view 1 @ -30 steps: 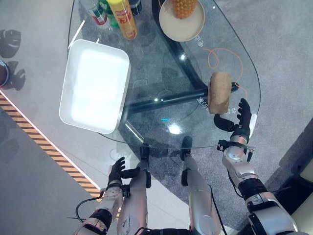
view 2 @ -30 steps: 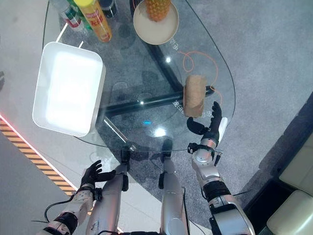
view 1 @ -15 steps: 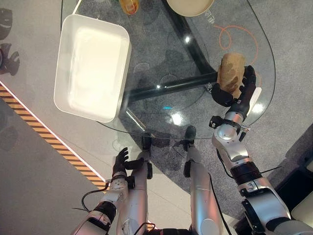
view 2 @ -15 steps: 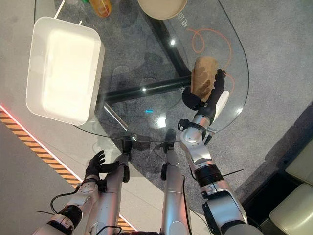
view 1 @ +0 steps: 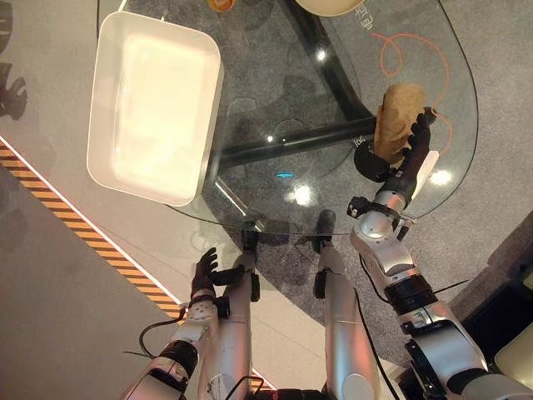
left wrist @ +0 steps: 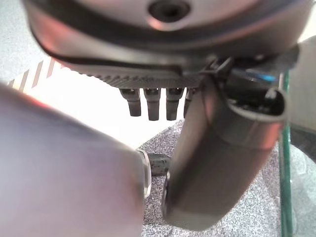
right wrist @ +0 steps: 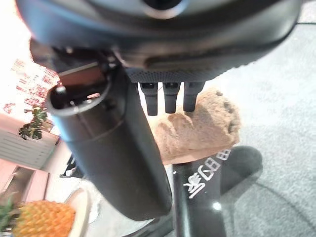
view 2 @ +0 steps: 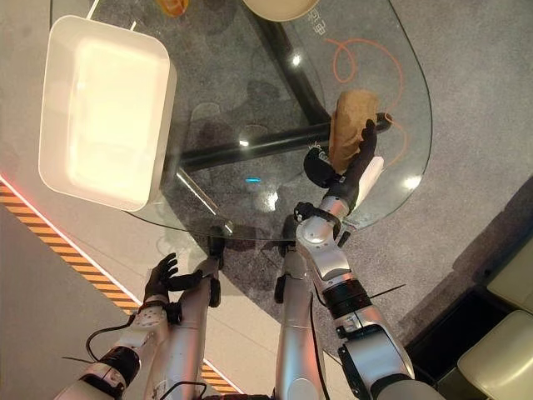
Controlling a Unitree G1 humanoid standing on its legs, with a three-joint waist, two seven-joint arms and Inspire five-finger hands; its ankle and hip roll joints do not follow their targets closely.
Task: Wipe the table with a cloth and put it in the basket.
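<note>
- The brown cloth (view 1: 397,121) lies bunched in a narrow roll on the glass counter (view 1: 275,125), near its right edge.
- The right hand (view 1: 405,158) rests at the cloth's near end, its straight fingers (view 2: 364,143) laid up along the cloth and the thumb spread to the other side; the right wrist view shows the fingertips (right wrist: 168,98) extended and touching the cloth (right wrist: 197,128), not curled round it.
- How much of the cloth's underside the hand covers is hard to make out.
- The white basket (view 1: 154,108) stands on the counter's left part, overhanging the edge, well apart from the cloth.
- The left hand (view 1: 205,273) hangs below the counter's near edge with fingers relaxed and spread, holding nothing; in the left wrist view its fingers (left wrist: 150,101) point straight out.
- At the far edge a pale plate (view 2: 283,7) and a yellow-orange item (view 2: 171,6) are cut off by the frame; the right wrist view shows a pineapple (right wrist: 34,217) partly.
</note>
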